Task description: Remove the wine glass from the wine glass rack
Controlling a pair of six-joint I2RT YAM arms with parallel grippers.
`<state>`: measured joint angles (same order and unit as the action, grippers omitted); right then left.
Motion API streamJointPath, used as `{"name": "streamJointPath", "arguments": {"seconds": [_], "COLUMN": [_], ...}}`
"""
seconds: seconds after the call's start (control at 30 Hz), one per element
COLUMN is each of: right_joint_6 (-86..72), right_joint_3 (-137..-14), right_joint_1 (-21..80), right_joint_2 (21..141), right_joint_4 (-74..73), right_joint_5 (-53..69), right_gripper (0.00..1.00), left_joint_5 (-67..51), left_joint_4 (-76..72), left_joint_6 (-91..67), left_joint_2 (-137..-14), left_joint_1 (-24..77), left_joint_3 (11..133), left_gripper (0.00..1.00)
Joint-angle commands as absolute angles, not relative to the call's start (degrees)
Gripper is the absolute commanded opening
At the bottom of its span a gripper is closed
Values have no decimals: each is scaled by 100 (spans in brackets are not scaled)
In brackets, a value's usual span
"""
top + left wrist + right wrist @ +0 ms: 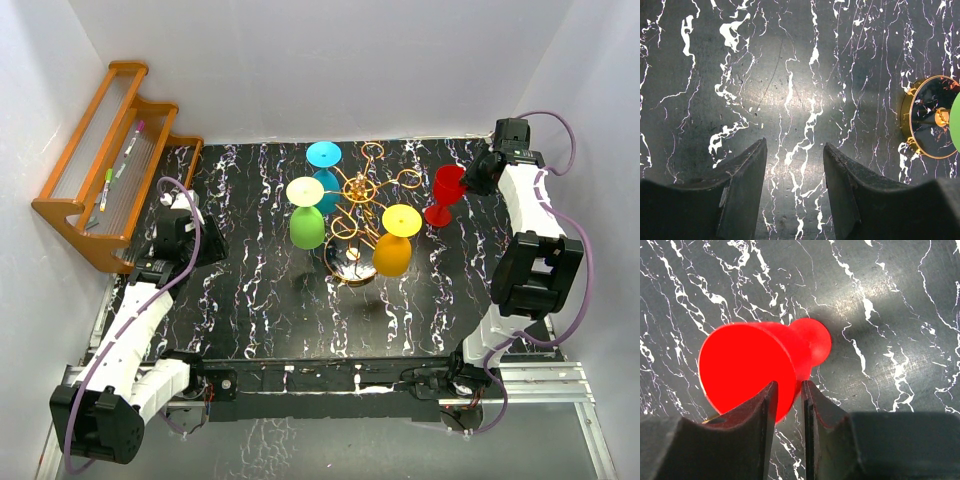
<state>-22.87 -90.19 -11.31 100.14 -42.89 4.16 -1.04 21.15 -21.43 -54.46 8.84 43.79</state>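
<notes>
The gold wire wine glass rack (356, 215) stands at the centre of the black, white-veined marble-pattern table (250, 300). It carries three plastic glasses hung foot-up in its rings:
- a cyan glass (323, 158) at 11 o'clock of the post
- a green-bowled glass with a pale yellow foot (306, 222) at 9 o'clock
- an orange-bowled glass with a yellow foot (394, 245) at 4 o'clock

The ring arms toward 1 and 2 o'clock hold nothing. At 9 o'clock of the table, an orange-brown wooden stepped shelf (70, 215) holds a few slim pens.

The red plastic wine glass (446, 192) is off the rack, at its 3 o'clock and clear of the nearest ring. Its mouth faces up. From above, the bowl sits toward 1 o'clock of the foot, so the stem runs roughly along 1 to 7 o'clock. Whether the foot touches the table cannot be told.

In the right wrist view the right gripper (788, 390) has its fingers slightly open around the wall of the bowl at its 5 o'clock edge. The foot shows beyond them at 2 o'clock.

The left gripper (795, 170) hangs over bare table at 9 o'clock of the rack, its fingers spread around nothing.
</notes>
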Motion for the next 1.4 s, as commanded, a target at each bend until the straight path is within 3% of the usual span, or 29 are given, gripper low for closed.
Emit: {"name": "streamJointPath", "arguments": {"seconds": [0.0,0.5,0.63,0.9,1.37], "right_joint_6": [-2312,-2401,-2639,-3735,-3876], "right_joint_3": [-9055,-9226,-8913,-7089,-6214], "right_joint_1": [-1107,-1068,-1064,-1063,-937], "right_joint_2": [9913,8326,7559,5831,5073], "right_joint_4": [-3943,-4163,-4227,-3546,-3589], "right_joint_5": [528,611,1994,4697,5346], "right_gripper": [29,36,43,51,50], "left_joint_5": [-97,-71,-64,-101,-26], "left_joint_4": [2106,2118,2119,2118,2136], "left_joint_6": [-2109,-2109,-2118,-2135,-2138], "left_joint_2": [-5389,-5330,-5271,-5171,-5120], "left_joint_1": [879,880,879,879,879], "left_joint_3": [4330,4333,4324,4308,4296], "left_gripper": [47,47,47,47,47]}}
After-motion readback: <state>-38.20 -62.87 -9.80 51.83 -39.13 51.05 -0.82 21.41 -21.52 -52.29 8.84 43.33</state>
